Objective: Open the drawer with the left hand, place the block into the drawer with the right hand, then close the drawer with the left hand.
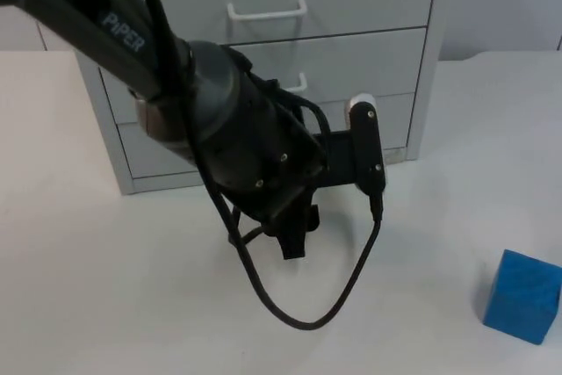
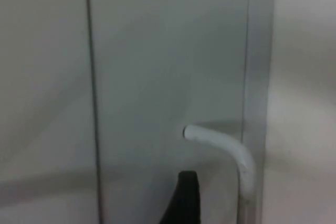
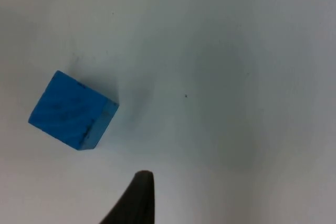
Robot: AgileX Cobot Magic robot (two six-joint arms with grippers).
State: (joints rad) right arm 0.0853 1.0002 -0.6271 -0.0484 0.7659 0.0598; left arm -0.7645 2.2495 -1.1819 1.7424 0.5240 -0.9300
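Drawer unit (image 1: 263,59) stands at the back of the white table (image 1: 105,287), all fronts flush and shut, so I judge the opening step not yet done. Left end effector (image 1: 294,239) hangs low in front of the bottom drawer (image 1: 386,120); its wrist view looks squarely at that grey front with the white handle (image 2: 231,153) just beside one black fingertip (image 2: 184,200), which I read as an approach lined up to hook the handle. I cannot tell whether its fingers are spread or pressed together.

Blue block (image 1: 522,296) sits on the table well apart from the unit, on the right arm's side, untouched. Right end effector waits above it: its wrist view shows the block (image 3: 72,111) lying free on the table near a fingertip (image 3: 137,200). Its finger state I likewise cannot tell. I judge the right arm is parked there so that pickup can follow once the drawer is open.
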